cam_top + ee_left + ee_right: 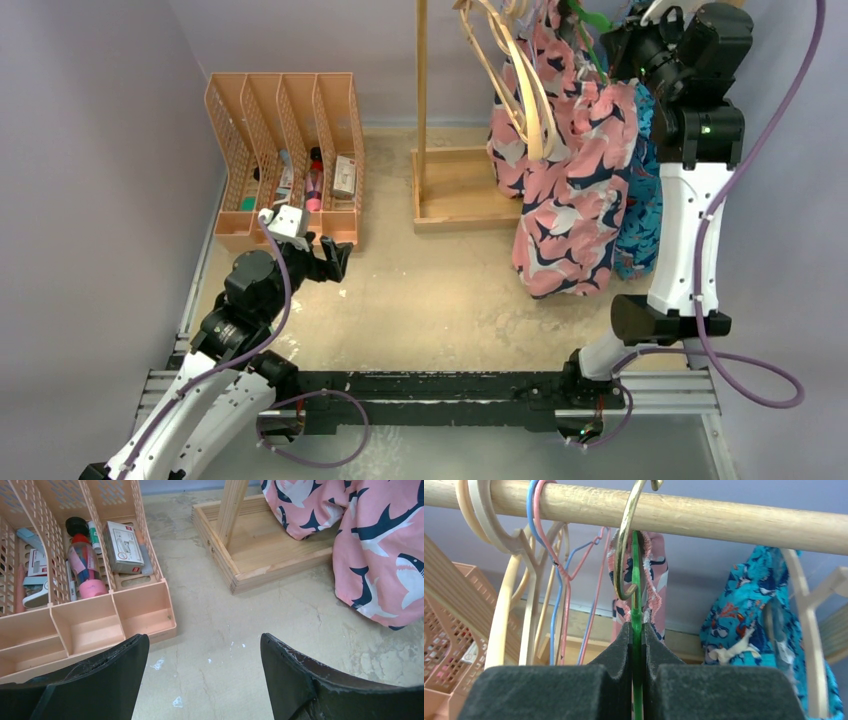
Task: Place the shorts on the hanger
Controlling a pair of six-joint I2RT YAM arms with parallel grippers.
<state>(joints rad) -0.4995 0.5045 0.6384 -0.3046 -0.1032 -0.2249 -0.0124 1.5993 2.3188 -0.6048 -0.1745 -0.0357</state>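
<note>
Pinching hanger (637, 575) under rod (724, 517): right pincer (637, 628); left pincer (204, 639) spread, near organizer (146, 614) edge.

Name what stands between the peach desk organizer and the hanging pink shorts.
The clothes rack's wooden base with its upright post stands between the organizer and the shorts. The top external view shows it, and the left wrist view too.
</note>
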